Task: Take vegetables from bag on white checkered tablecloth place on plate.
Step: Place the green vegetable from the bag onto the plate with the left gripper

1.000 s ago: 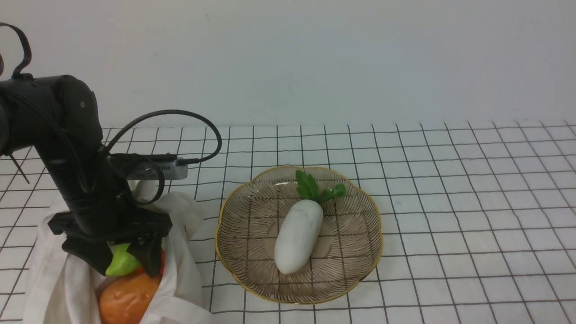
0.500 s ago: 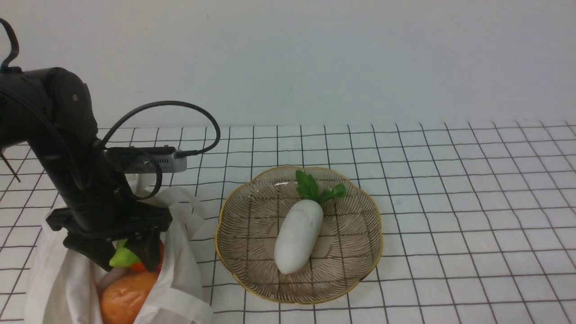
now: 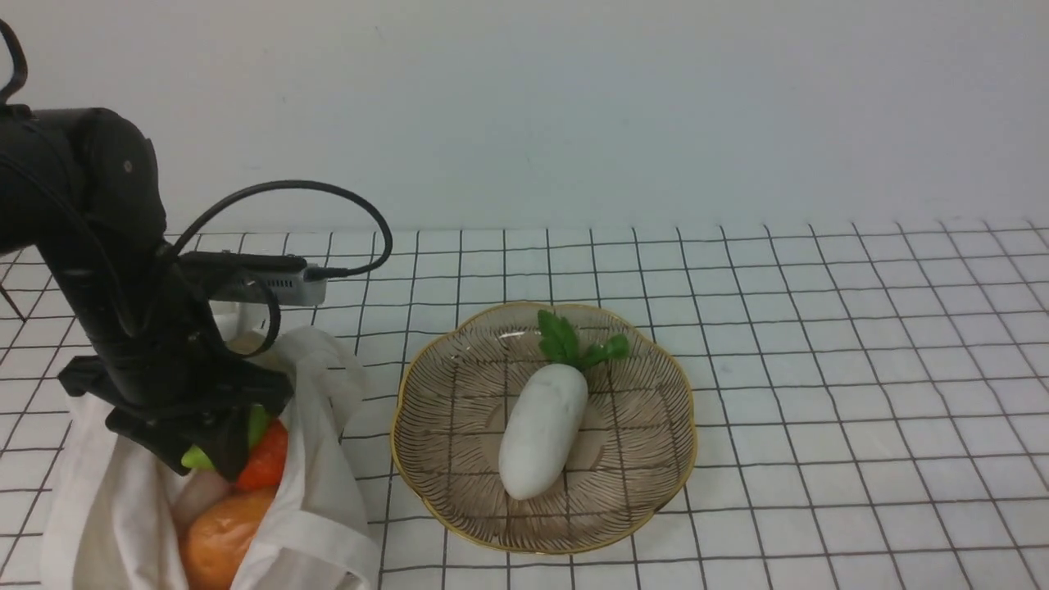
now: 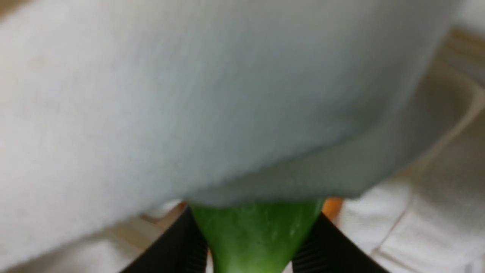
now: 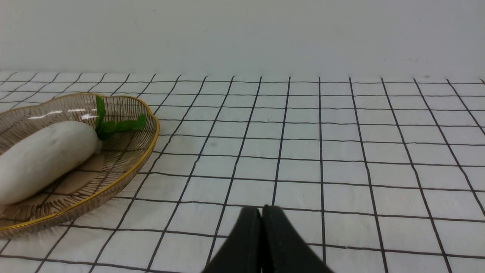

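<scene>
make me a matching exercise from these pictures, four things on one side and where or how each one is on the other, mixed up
Things
1. green vegetable
2. radish
3. right hand
4. bag

Place or state
a. lying on the plate
b. shut, holding nothing
c. gripped in the left hand
d. slumped on the tablecloth, left of the plate

Pairs: 1-c, 2-a, 3-b, 4-d
</scene>
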Action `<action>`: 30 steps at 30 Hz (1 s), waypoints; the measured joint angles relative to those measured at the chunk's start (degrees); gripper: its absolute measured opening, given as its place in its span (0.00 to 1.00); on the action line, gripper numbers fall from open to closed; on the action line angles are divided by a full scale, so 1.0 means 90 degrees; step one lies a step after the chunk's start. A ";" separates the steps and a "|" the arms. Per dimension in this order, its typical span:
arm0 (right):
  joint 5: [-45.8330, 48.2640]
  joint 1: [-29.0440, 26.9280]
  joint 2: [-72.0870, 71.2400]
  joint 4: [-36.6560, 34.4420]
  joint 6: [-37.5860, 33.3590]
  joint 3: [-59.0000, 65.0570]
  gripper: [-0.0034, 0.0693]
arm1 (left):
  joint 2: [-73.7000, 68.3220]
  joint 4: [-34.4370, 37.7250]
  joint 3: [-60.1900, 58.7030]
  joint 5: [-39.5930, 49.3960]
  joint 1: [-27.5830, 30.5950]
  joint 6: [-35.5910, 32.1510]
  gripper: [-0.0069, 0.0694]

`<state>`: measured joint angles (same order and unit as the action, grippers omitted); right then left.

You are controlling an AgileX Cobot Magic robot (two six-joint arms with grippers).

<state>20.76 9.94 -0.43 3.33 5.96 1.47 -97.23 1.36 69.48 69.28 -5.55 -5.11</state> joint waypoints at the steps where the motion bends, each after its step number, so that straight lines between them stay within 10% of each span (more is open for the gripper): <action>1: 0.0000 0.0000 0.0000 0.0000 0.0000 0.0000 0.03 | 0.0049 -0.0151 0.0018 0.0009 0.0039 -0.0059 0.43; 30: 0.0000 0.0000 0.0000 -0.0013 -0.0028 0.0000 0.03 | 0.0916 0.0808 -0.1298 -0.0060 0.0608 0.0199 0.43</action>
<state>20.76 9.94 -0.43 3.21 5.71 1.47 -88.99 8.63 57.80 68.74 -0.09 -3.31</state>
